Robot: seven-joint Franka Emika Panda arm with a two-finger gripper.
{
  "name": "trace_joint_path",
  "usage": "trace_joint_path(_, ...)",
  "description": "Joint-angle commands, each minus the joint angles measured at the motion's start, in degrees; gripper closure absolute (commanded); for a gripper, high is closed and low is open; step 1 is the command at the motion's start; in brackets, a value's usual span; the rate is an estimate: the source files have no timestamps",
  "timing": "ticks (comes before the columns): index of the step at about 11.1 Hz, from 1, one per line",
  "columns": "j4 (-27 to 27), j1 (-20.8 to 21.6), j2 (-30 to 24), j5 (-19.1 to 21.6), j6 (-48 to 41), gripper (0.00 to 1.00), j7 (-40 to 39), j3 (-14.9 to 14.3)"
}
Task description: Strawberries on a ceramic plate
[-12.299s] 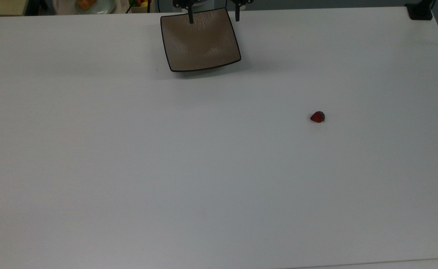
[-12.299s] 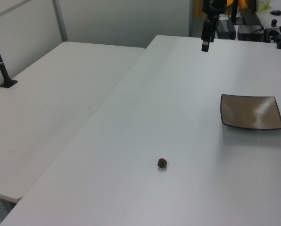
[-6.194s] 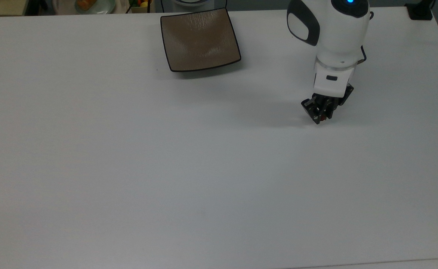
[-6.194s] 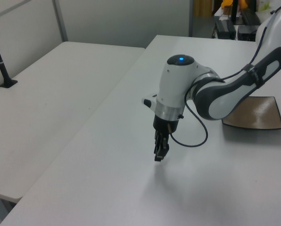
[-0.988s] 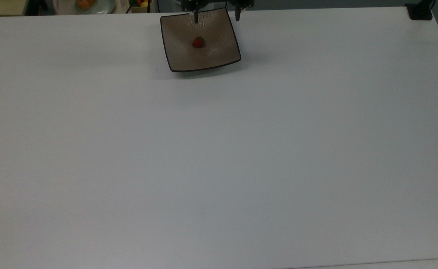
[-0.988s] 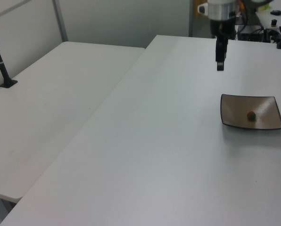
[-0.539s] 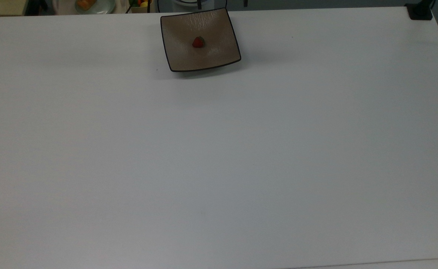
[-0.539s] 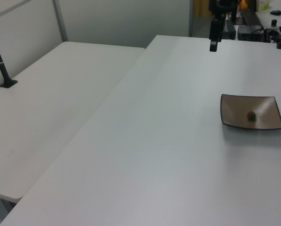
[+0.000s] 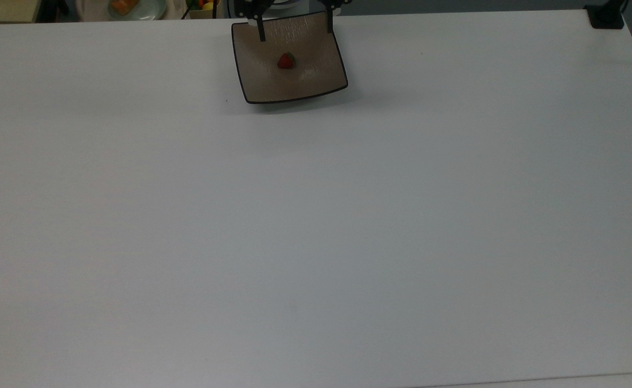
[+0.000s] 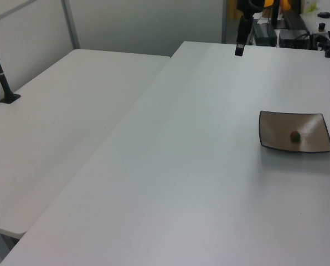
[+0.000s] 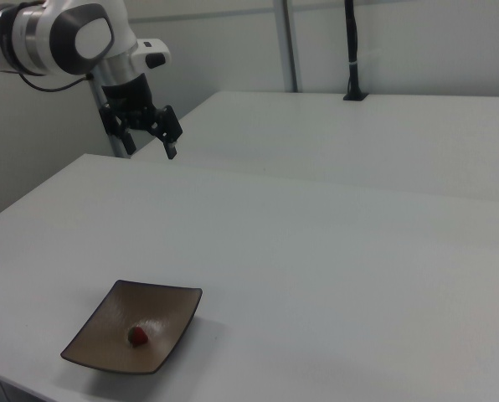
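In the top view, the strawberry (image 9: 286, 60) lies near the middle of the square brown ceramic plate (image 9: 265, 83), which has a thin black rim. The plate stands on the white table (image 9: 316, 226), close to the table's far edge at the top of the top view. The two black fingers (image 9: 262, 31) of the gripper (image 9: 295, 28) reach down over the upper edge of the plate, one near each upper corner. They are spread wide apart and hold nothing. Beyond the table, in the top view's upper left corner, there is a round pale plate (image 9: 151, 11) with orange food.

In the left view, the ceramic plate (image 10: 276, 141) sits at the left view's right side and the strawberry (image 10: 294, 135) rests inside it, a little right of its middle. The gripper (image 10: 240, 49) hangs high above the table (image 10: 198, 183), well apart from the plate. A second white table (image 10: 60, 127) stands on the left view's left.

In the right view, the plate (image 11: 162, 306) is at the lower left and the strawberry (image 11: 137, 336) lies on it. The white arm (image 11: 65, 33) comes in from the right view's upper left, and its gripper (image 11: 151, 142) stays in the air with the fingers clearly open and empty.
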Motion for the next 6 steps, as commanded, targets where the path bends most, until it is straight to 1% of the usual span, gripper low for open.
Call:
trace_joint_path(1,-0.94,1.68,-1.06,1.20,0.39,0.00,-0.78,-0.98)
trace_joint_path(2,-1.20,2.65,-1.06,1.20,0.38,0.00,-0.69,-1.85)
trace_joint_path(3,-1.12,2.83,-1.06,1.20,0.38,0.00,-0.69,-2.12)
trace_joint_path(6,-1.21,2.74,-1.06,1.20,0.56,0.00,-0.69,-2.13)
